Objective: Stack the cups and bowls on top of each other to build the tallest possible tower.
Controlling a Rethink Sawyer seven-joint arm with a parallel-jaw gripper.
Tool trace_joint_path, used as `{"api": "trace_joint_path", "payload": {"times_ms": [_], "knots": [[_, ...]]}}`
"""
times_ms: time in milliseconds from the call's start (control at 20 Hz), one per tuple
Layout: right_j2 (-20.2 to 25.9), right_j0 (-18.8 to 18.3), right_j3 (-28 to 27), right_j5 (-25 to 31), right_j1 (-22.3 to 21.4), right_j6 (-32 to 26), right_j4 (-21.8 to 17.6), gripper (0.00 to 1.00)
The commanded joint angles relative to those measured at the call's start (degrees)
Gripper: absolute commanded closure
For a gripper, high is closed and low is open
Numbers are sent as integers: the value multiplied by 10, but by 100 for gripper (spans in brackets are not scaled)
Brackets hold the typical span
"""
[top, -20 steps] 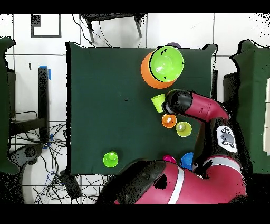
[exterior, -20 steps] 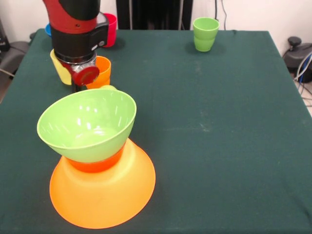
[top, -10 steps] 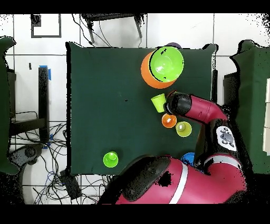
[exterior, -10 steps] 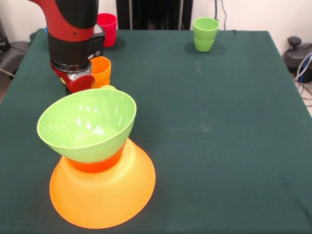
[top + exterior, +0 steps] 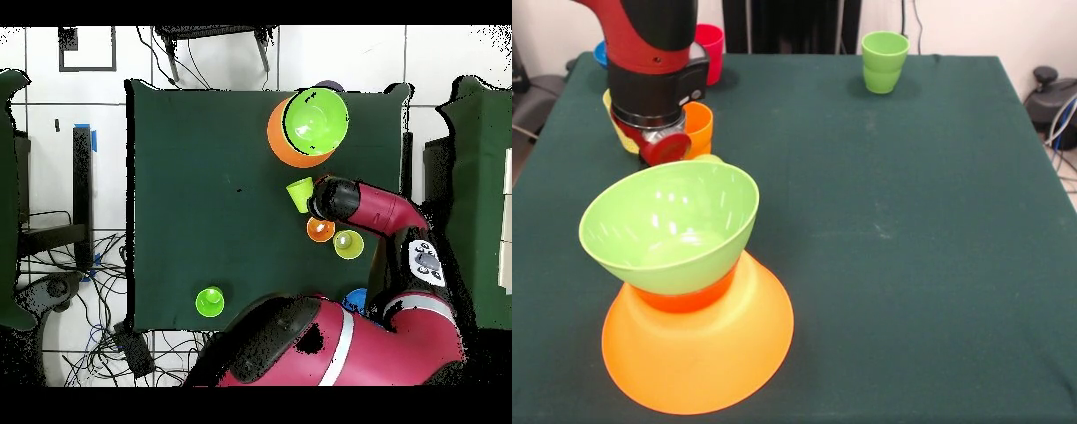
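While the tower [image 5: 689, 291] sits lower left in front view, w/ lime bowl [image 5: 669, 231] upright on a small orange-red bowl [image 5: 684, 299] atop the inverted big orange bowl [image 5: 702, 353], prob for a wide base, the gripper [image 5: 653, 146] hangs upper left beside orange cup [image 5: 697, 128]. Fingers hidden, can't tell their state. No writing legible.

The Sawyer robot's glossy red arm [image 5: 644, 31] ends in a broad black cylindrical wrist section [image 5: 658, 88] ringed by a silver metal band, with a round red disc [image 5: 664, 148] set below it. Seen from overhead, the rounded red body [image 5: 330, 345] carries a pale stripe and a white marking with dark dots.
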Motion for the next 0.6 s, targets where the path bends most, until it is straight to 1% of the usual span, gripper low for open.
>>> {"api": "trace_joint_path", "payload": {"times_ms": [50, 300, 600], "knots": [[60, 20, 33, 24, -10, -16, -14, 100], [63, 25, 44, 38, -8, -8, -4, 100], [62, 35, 49, 23, 4, 13, 3, 100]]}}
